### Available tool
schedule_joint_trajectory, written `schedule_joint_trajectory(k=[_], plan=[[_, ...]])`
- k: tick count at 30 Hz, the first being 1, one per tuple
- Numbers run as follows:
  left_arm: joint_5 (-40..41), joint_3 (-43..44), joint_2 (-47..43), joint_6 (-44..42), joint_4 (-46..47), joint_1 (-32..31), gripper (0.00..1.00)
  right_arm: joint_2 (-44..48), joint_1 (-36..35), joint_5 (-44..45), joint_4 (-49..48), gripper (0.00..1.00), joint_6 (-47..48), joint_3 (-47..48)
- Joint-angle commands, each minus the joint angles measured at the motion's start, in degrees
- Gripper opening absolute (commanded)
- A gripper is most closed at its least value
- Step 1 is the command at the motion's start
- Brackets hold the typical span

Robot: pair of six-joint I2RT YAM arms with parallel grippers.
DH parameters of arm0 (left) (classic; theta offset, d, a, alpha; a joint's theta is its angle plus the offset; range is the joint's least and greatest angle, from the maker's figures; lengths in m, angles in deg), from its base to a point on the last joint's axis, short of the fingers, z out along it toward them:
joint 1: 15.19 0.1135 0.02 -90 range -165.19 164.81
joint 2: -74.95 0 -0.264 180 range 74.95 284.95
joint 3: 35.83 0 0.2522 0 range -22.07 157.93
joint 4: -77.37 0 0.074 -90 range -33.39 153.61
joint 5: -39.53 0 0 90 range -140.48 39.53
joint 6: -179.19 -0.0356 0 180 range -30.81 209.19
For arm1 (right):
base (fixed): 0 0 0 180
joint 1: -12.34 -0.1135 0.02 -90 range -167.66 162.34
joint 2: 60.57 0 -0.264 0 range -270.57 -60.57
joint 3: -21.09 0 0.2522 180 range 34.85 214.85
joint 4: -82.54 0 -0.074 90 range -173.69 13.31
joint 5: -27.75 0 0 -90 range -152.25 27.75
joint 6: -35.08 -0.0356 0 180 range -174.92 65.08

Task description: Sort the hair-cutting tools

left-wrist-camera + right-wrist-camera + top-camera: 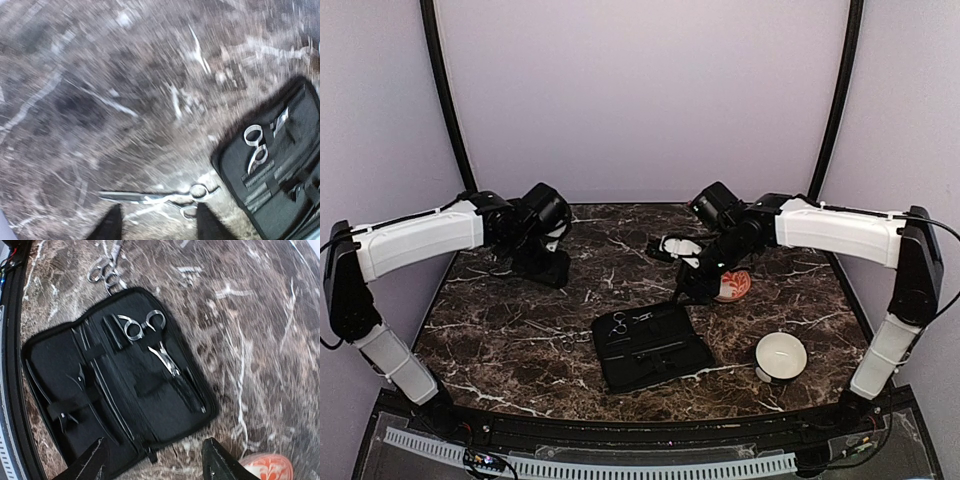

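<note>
A pair of silver scissors [165, 197] lies flat on the marble just beyond the tips of my left gripper [159, 225]. That gripper is open, its dark fingertips [111, 226] apart on either side, holding nothing. The same loose scissors [105, 272] show beside a corner of the open black case [125, 390]. Another pair of scissors [142, 325] sits strapped in the case, along with thin dark sticks [100, 385]. My right gripper [155, 462] hangs open over the case's edge, empty. From above, the left gripper [548, 268] is just left of the case [650, 345] and the right gripper [685, 293] is at its far corner.
An orange patterned bowl [733, 285] stands just right of the right gripper and shows in the right wrist view as an orange bowl [265, 467]. A white bowl [780, 355] sits at the case's right. Dark veined marble table [520, 340], with purple walls round it.
</note>
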State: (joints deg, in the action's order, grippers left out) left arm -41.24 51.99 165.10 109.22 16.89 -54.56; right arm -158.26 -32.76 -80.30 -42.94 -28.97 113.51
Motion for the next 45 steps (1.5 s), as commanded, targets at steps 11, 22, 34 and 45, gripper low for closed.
schedule_joint_trajectory(k=[11, 22, 34, 45], plan=[[15.55, 0.01, -2.77, -5.79, 15.56, 13.25, 0.81, -19.45, -14.66, 5.82, -0.05, 0.51, -2.11, 20.48], [12.7, -6.5, -7.06, -4.74, 20.44, 20.26, 0.89, -33.97, -19.79, 6.08, 1.96, 0.57, -6.86, 34.39], [14.3, -6.38, -7.93, -5.49, 20.03, 20.29, 0.91, -43.99, -20.67, 5.86, 4.01, 0.6, -12.59, 48.41], [13.57, -6.48, -8.45, -5.85, 20.09, 20.23, 0.9, -48.52, -22.2, 8.28, 5.58, 0.55, -13.83, 53.61]])
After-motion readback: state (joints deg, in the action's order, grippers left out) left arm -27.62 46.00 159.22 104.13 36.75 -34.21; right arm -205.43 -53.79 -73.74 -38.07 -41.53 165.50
